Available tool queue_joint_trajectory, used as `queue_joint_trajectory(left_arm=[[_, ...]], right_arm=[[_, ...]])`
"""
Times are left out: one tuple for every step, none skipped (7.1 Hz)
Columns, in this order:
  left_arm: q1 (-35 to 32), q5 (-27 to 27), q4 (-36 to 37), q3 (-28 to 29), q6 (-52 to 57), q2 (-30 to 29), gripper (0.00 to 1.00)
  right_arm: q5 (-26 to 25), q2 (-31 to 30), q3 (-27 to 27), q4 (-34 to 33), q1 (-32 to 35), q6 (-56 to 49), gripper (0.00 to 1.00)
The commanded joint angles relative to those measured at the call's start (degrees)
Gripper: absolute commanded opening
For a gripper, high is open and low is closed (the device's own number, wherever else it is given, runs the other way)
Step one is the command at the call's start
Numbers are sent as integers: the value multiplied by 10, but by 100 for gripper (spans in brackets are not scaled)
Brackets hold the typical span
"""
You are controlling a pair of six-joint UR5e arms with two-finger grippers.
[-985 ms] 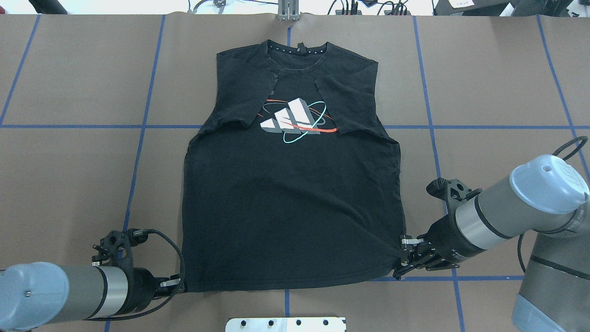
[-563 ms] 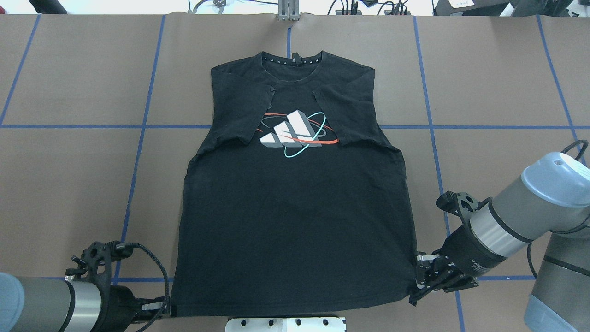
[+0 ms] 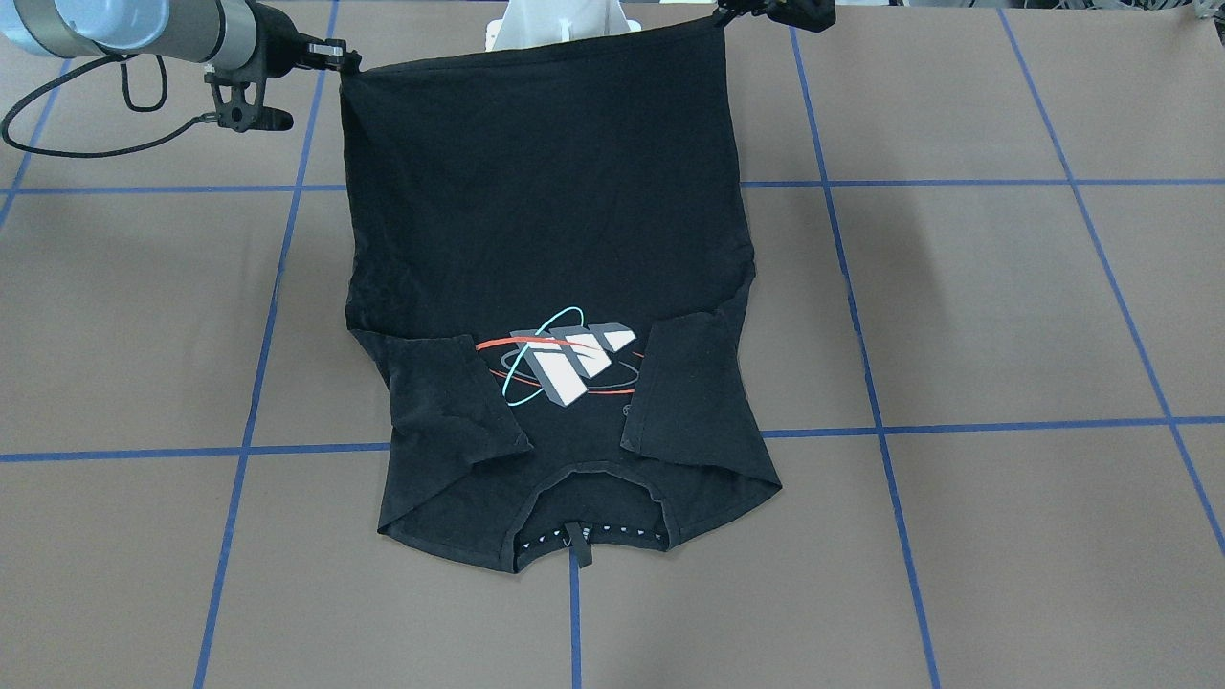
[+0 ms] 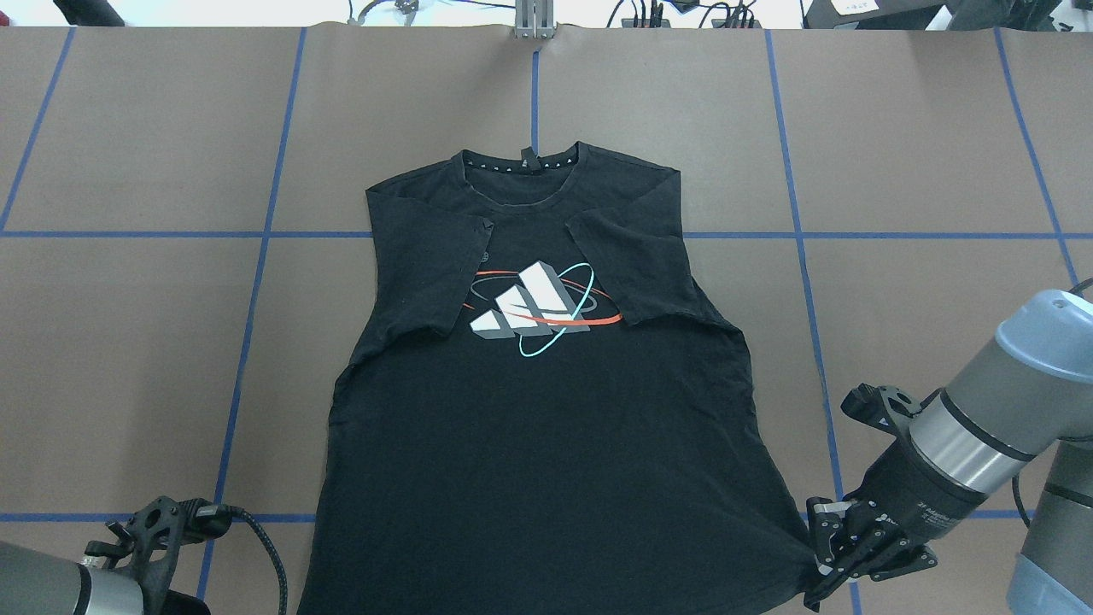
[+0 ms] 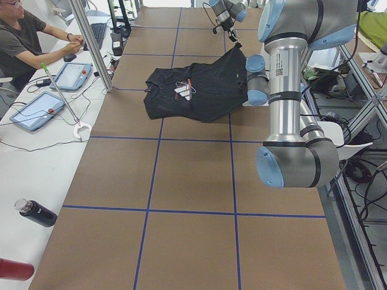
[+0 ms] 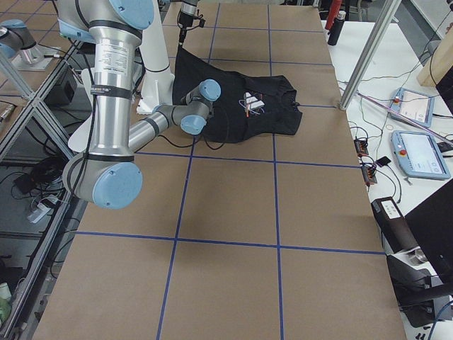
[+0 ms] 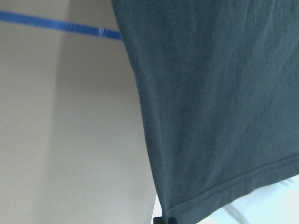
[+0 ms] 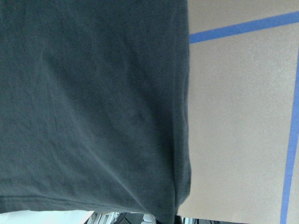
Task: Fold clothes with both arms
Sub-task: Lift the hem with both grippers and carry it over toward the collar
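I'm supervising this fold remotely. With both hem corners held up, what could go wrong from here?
The left gripper and right gripper each pinch only a small hem corner of the T-shirt; either could slip. Pulling toward the robot may drag the collar end and flip open the folded-in sleeves.

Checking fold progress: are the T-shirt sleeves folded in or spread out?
Folded in. Both sleeves lie over the chest of the T-shirt, one on each side of the graphic.
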Motion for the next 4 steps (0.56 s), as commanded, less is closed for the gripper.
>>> queue_joint_trajectory(left_arm=[[-44,-7,8,1,0,-10,0],[-97,-8,8,10,0,-29,0],[-157,-9,8,20,7,-63,0],[-211,-9,8,31,26,-101,0]], right_arm=[[-3,9,-13,24,53,-5,0],[-3,27,-34,58,94,-5,0],[-8,54,-56,77,125,-5,0],[-23,93,-85,77,153,-16,0]])
